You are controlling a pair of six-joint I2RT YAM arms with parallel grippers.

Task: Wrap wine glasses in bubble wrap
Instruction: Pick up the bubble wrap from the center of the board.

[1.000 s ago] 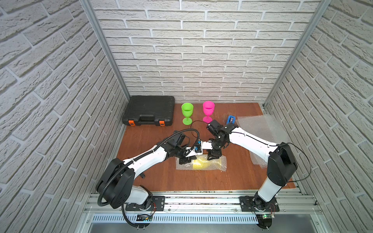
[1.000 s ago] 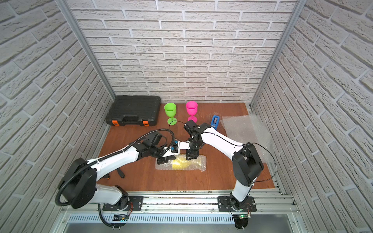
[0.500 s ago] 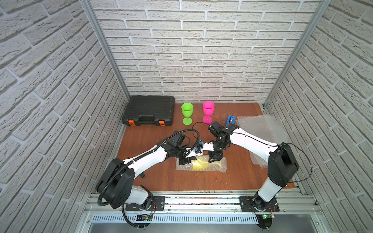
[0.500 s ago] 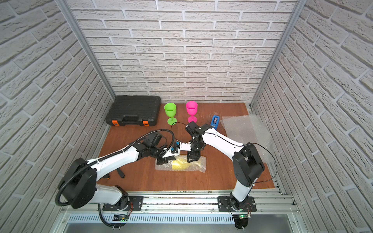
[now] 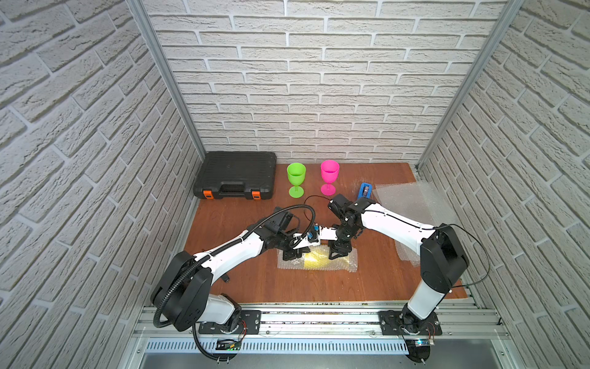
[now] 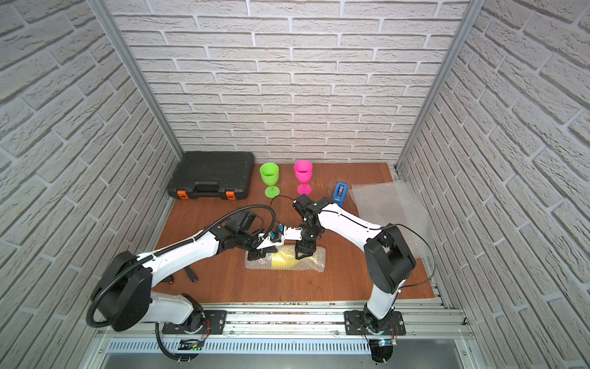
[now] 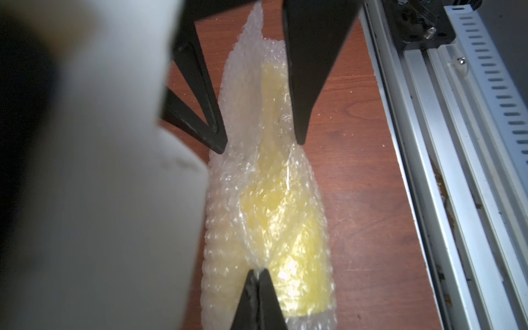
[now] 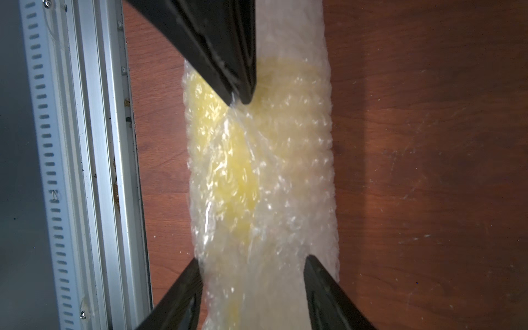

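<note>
Setting: a reddish-brown wooden counter [image 5: 239, 281] boxed in by white brick-pattern walls, with two white-and-black robot arms reaching in from the near rail.
Task's thing: a yellow plastic stemmed goblet [image 5: 314, 260] lies on its side near the middle of the counter. It is rolled inside a clear, small-bubbled sheet of bubble wrap [image 5: 346, 265], and its yellow shows through the film as a blur.
Left pincer: the left pincer [image 7: 258, 274] is pressed together, pinching a raised fold of film on top of the bundle, toward its left end.
Right pincer: the right pincer [image 8: 253, 263] stands spread, one fingertip at each side of the bundle toward its right end. Whether the tips press on the film cannot be told.
Waiting goblets: a lime green plastic goblet [image 5: 296, 179] and a hot pink plastic goblet [image 5: 329, 175] stand upright side by side at the far edge, bare and well apart from the bundle.
Spare wrap: more clear bubble sheets [image 5: 412, 207] lie flat along the right side.
Other items: a small blue tape dispenser [image 5: 365, 191] stands just left of the spare sheets. A closed black plastic tool case with orange latches [image 5: 238, 174] sits far left.
Step in hand: by the look of it, the first of three goblets is being closed up, with the loose seam held.
Next move: likely a gentle squeeze from the right pincer to hold the roll while the fold is laid flat and fixed. The springy film calls for a light, steady hold, or it may unroll.
</note>
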